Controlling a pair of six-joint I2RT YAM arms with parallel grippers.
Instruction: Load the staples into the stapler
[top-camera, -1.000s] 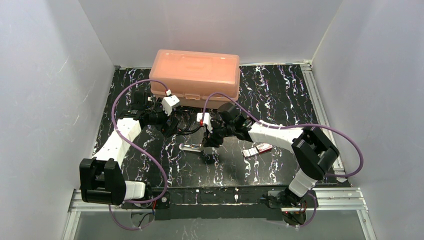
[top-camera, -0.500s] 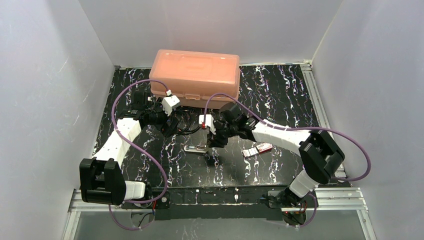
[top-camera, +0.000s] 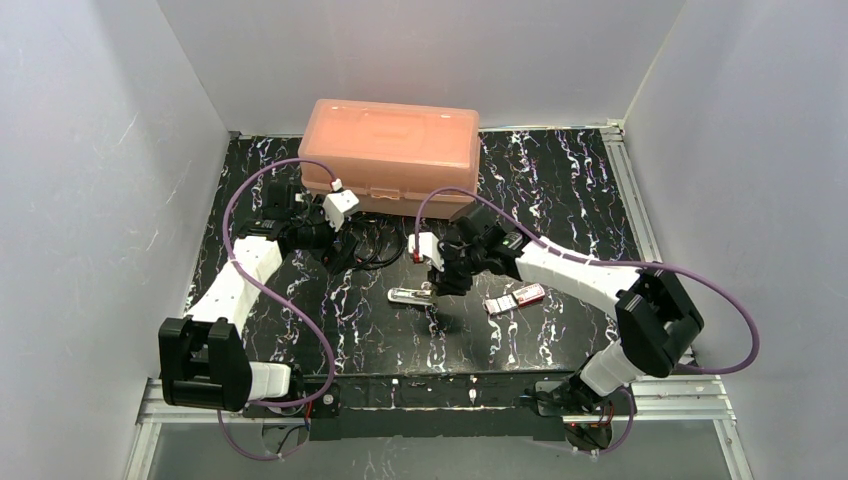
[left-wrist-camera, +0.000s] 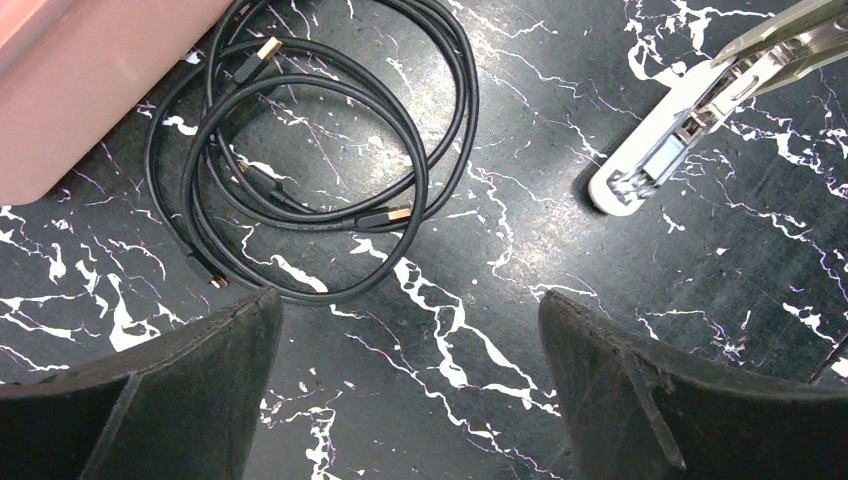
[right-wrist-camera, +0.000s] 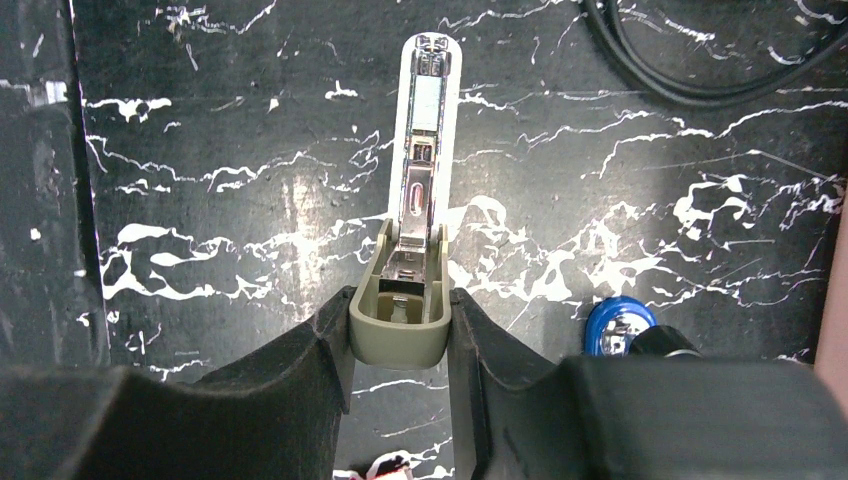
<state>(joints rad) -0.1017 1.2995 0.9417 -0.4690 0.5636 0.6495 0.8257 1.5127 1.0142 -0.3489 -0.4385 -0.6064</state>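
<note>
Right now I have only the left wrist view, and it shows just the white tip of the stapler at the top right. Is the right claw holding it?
Observer: Yes. The right claw is shut on the grey-green back end of the stapler, one finger on each side.
Operator: And where is the box of staples? I can't find it here.
Observer: The box of staples lies on the table, to the right of the stapler in the top view. It is apart from the stapler and in neither claw.
</note>
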